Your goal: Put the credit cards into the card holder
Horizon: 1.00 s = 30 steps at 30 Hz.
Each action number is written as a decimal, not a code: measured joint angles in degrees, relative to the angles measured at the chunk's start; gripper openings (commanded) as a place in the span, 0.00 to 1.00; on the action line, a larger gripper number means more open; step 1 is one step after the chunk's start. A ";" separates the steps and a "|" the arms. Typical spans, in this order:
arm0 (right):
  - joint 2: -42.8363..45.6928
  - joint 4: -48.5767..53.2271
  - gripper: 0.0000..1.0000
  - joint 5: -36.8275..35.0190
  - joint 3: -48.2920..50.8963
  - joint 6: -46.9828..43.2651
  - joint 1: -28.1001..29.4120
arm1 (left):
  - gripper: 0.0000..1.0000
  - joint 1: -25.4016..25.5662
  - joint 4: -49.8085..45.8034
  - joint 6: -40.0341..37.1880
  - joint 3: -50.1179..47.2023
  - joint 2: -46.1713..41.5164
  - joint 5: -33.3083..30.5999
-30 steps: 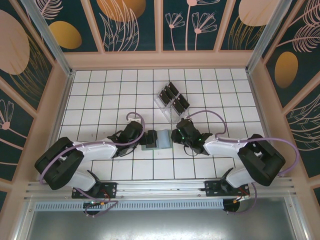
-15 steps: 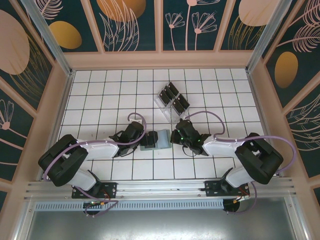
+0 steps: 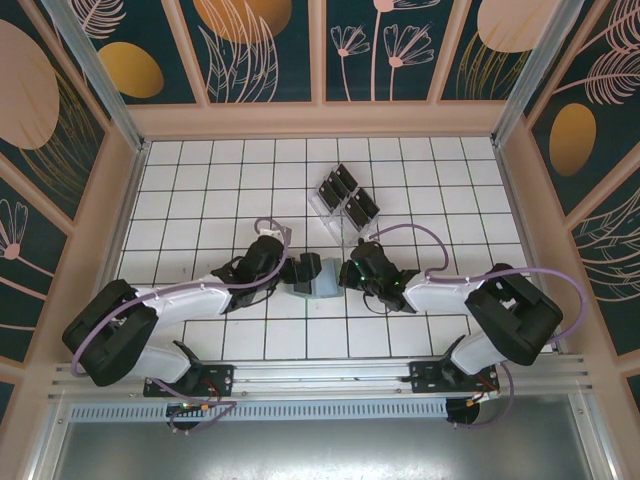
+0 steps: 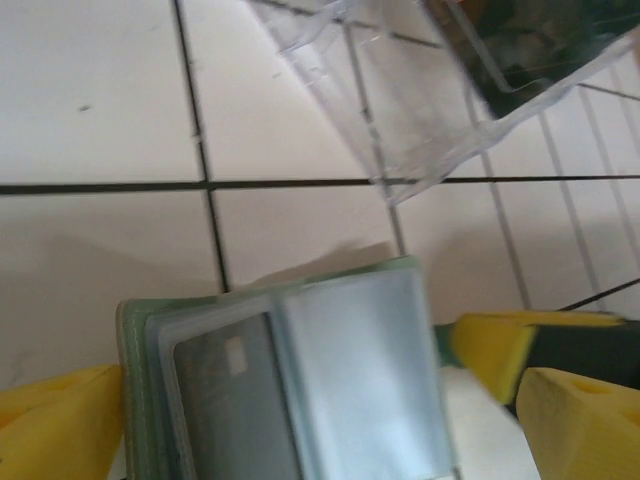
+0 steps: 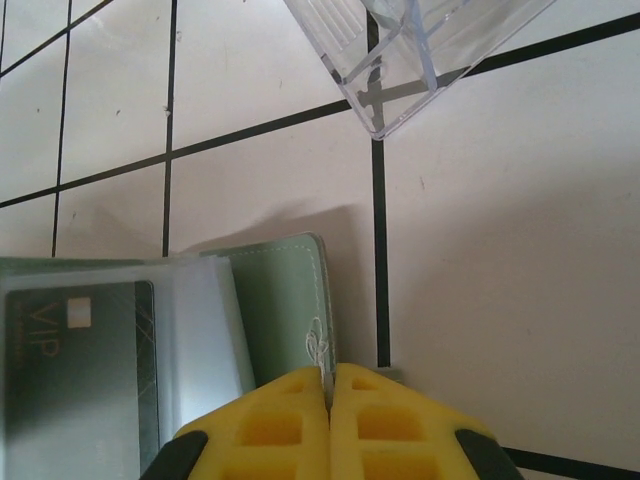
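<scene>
**Operator:** What has changed over the last second?

**Technician:** The right gripper has closed its jaws and edged toward the card holder. The left gripper has risen slightly above the tiled table.

**Operator:** Jaw state, both sides?

**Technician:** Right: yellow pads are pressed together, tips at the near edge of the holder's green cover. Whether that edge is pinched cannot be told. Left gripper: jaws wide, one finger on each side of the holder.

**Operator:** Position of the task items?

**Technician:** The holder lies open between the two grippers, with one black card inside a clear sleeve. The remaining credit cards stand in the clear rack, near the holder on its far side.
</scene>
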<state>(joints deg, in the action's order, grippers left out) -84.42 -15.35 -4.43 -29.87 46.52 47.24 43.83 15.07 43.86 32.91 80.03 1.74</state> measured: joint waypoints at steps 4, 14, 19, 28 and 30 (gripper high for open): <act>0.26 -0.39 0.11 -0.02 0.39 0.20 -0.11 | 0.98 1.75 0.37 0.31 4.76 1.66 2.29; 17.75 5.95 0.37 -0.98 5.60 0.50 -4.66 | 0.99 7.87 5.38 2.36 12.31 11.43 4.76; 29.64 11.47 0.35 -2.23 9.25 1.40 -6.78 | 0.99 8.48 8.20 4.63 12.09 15.54 5.14; 34.77 15.39 0.32 -1.86 10.49 3.34 -7.08 | 0.98 8.48 9.97 5.99 13.31 21.14 5.14; 34.73 15.39 0.31 -1.53 10.49 3.39 -7.08 | 0.99 8.48 8.68 5.68 15.13 21.24 4.90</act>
<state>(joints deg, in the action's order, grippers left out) -49.69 0.03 -5.96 -19.38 49.91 40.16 52.31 23.75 49.54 48.03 101.27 6.63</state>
